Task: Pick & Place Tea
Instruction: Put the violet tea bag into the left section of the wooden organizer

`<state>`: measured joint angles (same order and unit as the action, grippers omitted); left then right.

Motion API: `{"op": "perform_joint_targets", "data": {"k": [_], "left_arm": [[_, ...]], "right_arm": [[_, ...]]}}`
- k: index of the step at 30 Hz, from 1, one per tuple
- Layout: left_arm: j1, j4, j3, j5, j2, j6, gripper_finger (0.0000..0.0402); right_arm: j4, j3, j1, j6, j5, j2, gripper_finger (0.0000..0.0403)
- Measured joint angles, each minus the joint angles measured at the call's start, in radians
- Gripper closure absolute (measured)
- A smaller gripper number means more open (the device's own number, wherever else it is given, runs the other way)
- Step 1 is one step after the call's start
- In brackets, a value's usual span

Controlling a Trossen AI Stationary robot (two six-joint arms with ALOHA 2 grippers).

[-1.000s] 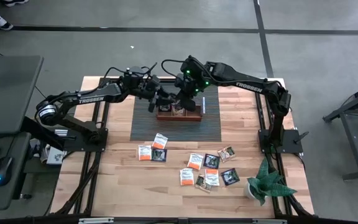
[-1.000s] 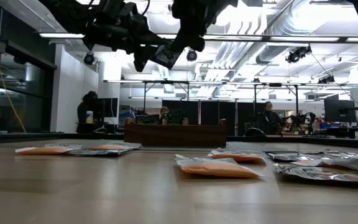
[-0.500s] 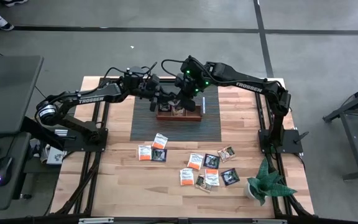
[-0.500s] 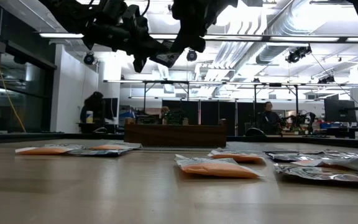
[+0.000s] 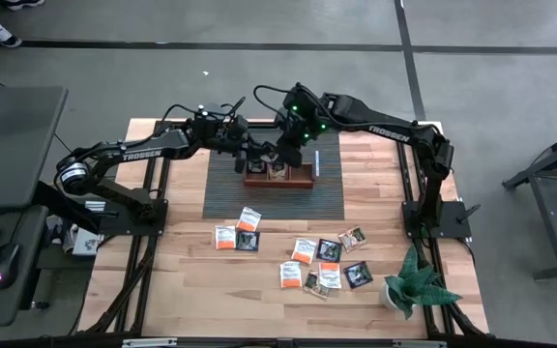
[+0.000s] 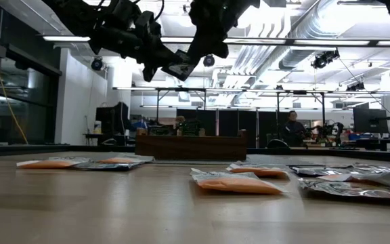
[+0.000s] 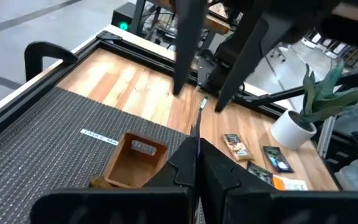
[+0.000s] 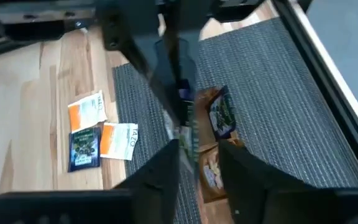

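One dark tea sachet (image 6: 180,70) hangs in the air above the brown wooden tray (image 5: 278,176), which stands on a grey mat. My left gripper (image 5: 257,155) is shut on it from the table's left. My right gripper (image 5: 284,151) comes from the right and is open, with one finger (image 8: 160,168) on either side of the sachet (image 8: 184,115). Whether those fingers touch it I cannot tell. Several more sachets (image 5: 303,256), orange-and-white and dark, lie flat on the wooden table nearer the front. A few sachets stand in the tray (image 8: 215,134). My left gripper pinches the sachet's edge (image 7: 195,132) between its two fingers (image 7: 219,171). They come nearly level from the table's left. In the left wrist view the sachet shows edge-on, sticking out past the fingertips. It is lifted clear, above the tray.
The grey mat (image 5: 274,198) lies under the tray at the table's far middle. A small potted plant (image 5: 414,285) stands at the near right corner. Bare wood lies left of the scattered sachets. People and benches show in the room behind.
My left gripper has shut on the raised sachet and tipped a little. The sachet stays at about the same height above the tray, now tilted slightly more. My right wrist has rolled a little in place.
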<state>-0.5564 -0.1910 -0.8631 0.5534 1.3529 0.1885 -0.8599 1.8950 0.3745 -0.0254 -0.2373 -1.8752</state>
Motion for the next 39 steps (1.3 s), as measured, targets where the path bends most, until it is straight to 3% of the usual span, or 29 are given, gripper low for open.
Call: {"op": "perform_joint_targets", "data": {"k": [5, 10, 14, 24, 34, 39], "left_arm": [[-0.024, 0.011, 0.025, -0.032, 0.0, -0.026, 0.0401], [-0.1, -0.037, 0.11, -0.012, 0.0, -0.019, 0.0401], [-0.148, -0.199, 0.19, 0.025, 0.0, 0.041, 0.0402], [-0.157, -0.458, 0.372, -0.016, 0.004, 0.181, 0.0401], [-0.155, -0.66, 0.401, -0.034, 0.163, 0.255, 0.0401], [-0.15, -0.684, 0.401, -0.071, 0.224, 0.271, 0.0401]], "right_arm": [[-0.069, 0.0, 0.007, -0.004, 0.073, 0.024, 0.0231], [-0.117, 0.0, 0.006, -0.001, 0.126, 0.049, 0.0204], [-0.119, 0.0, 0.005, -0.004, 0.128, 0.06, 0.0202], [-0.148, 0.0, 0.005, -0.028, 0.134, 0.065, 0.0203], [-0.169, 0.0, 0.005, -0.057, 0.131, 0.092, 0.0203], [-0.175, 0.0, 0.005, -0.057, 0.15, 0.115, 0.0203]]}}
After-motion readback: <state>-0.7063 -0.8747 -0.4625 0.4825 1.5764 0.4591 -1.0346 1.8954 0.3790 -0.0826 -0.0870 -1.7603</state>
